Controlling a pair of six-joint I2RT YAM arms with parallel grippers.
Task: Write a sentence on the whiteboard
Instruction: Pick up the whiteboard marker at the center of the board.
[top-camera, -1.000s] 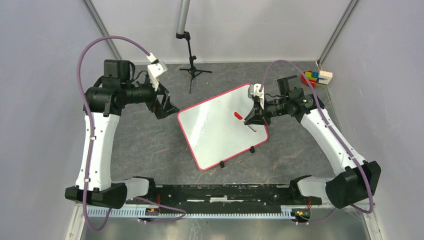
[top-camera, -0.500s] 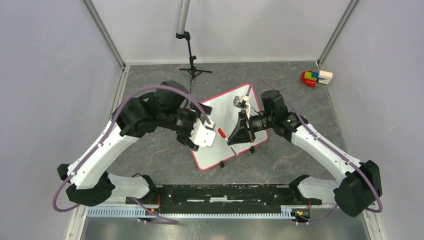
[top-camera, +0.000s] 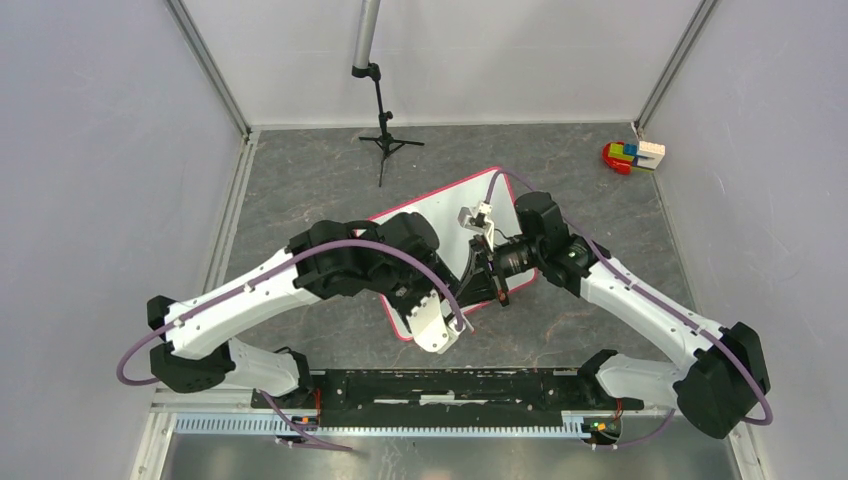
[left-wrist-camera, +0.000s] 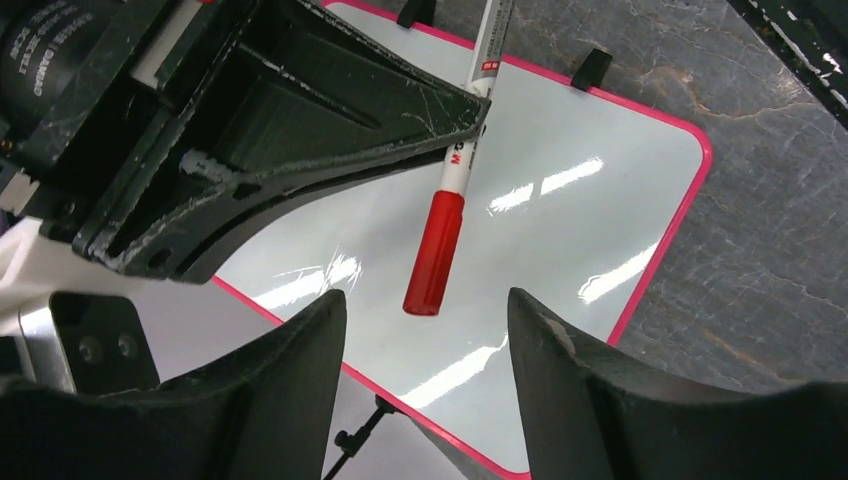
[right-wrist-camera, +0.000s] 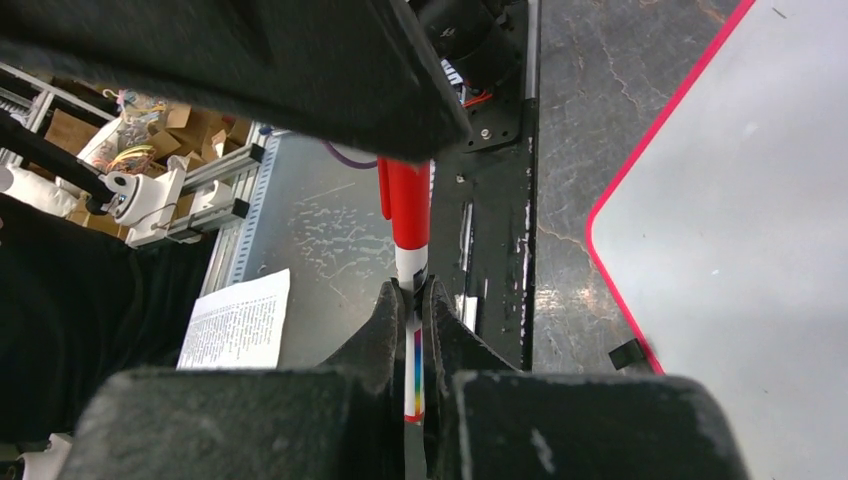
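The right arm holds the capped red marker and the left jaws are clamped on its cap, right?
No: the left wrist view shows the left gripper open, jaws apart beside the marker's red cap, not touching it. The rest is right.

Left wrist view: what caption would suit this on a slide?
The open left hand frames the red-capped marker that the right hand holds above the blank whiteboard.
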